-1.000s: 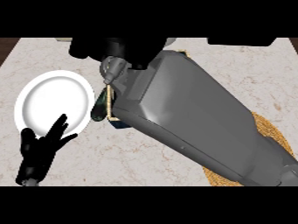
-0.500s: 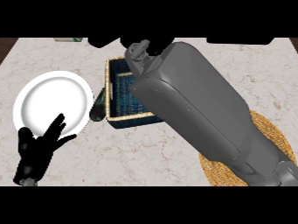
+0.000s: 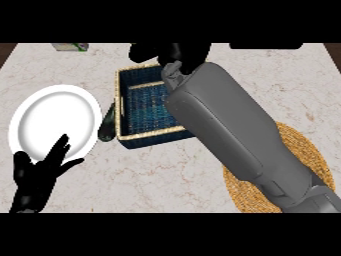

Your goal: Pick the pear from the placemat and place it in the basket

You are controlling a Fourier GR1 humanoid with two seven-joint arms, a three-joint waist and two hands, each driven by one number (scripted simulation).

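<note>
The dark blue basket (image 3: 145, 106) with a woven rim stands at the counter's middle. Its visible inside shows only blue lining. My right forearm (image 3: 236, 135) crosses the basket's right side from the lower right. My right hand (image 3: 170, 53) is a dark shape over the basket's far edge, partly cut off by the view's top. No pear shows anywhere; the hand or forearm may hide it. The round woven placemat (image 3: 307, 156) lies at the right, half under the forearm. My left hand (image 3: 38, 174) rests open at the lower left, fingers up.
A white plate (image 3: 53, 122) lies left of the basket, just beyond my left hand. A dark green oblong thing (image 3: 108, 123) leans against the basket's left wall. A small greenish object (image 3: 71, 47) sits at the far edge.
My right arm has swung rightward and my hand has moved toward the far edge, uncovering the basket. No pear showed at the hand a second ago, and none shows now. The left hand stayed still.
</note>
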